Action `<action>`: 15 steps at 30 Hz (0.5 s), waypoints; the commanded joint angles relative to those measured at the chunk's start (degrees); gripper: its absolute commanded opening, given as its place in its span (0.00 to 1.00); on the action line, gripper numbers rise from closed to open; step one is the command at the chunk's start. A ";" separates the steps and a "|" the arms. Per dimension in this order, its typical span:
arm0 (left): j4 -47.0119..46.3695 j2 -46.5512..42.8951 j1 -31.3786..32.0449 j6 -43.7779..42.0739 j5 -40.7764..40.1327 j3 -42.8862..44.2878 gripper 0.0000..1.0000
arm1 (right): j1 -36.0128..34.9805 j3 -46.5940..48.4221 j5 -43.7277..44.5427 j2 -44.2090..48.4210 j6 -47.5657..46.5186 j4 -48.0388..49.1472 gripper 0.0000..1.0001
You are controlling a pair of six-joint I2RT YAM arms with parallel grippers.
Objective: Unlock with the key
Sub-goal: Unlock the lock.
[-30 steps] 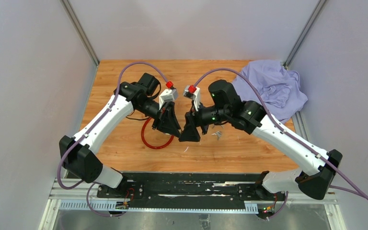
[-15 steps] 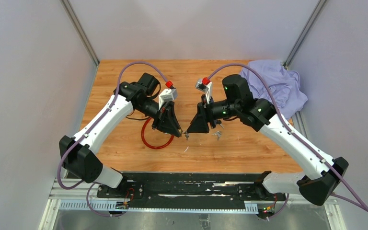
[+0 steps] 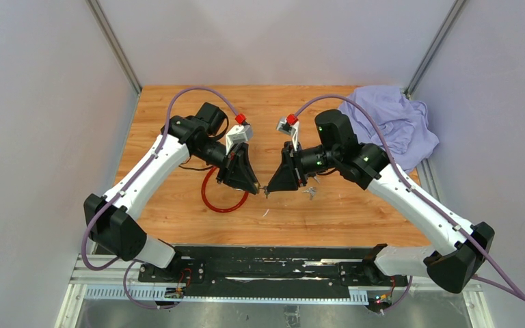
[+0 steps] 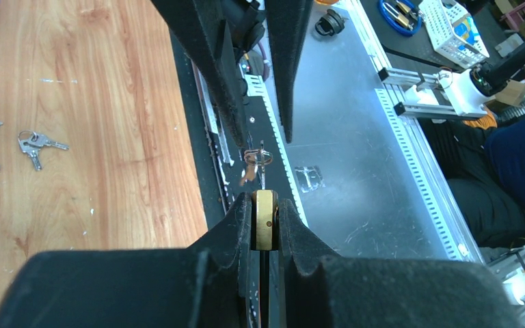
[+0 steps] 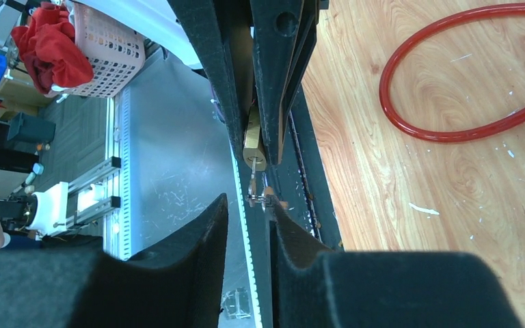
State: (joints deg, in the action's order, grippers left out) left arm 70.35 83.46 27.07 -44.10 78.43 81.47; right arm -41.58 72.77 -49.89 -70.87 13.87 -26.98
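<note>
My left gripper is shut on a small brass padlock, held above the table. A key sticks out of the padlock, and its ring hangs at the end. My right gripper faces the left gripper tip to tip. The right gripper's jaws stand narrowly apart, and the key ring sits just past the tips, beside one finger. In the top view the right gripper meets the key over the near middle of the table.
Spare keys lie on the wooden table under the right arm, and show as a small bunch in the left wrist view. A red hose loop lies below the left gripper. A purple cloth is heaped at the back right.
The right gripper shifted slightly to the right at the key and turned its wrist. Its jaws have narrowed from wide open. The left gripper has held still with the padlock.
</note>
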 commanded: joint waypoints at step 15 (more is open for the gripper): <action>-0.15 -0.05 -0.44 0.23 2.45 1.78 0.00 | -0.67 -0.45 -1.29 0.23 0.06 1.74 0.02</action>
State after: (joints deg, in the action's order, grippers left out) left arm 70.35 83.46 27.07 -44.10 78.43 81.56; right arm -41.63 72.69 -50.17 -70.87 14.13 -26.74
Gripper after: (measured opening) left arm 0.144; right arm 0.042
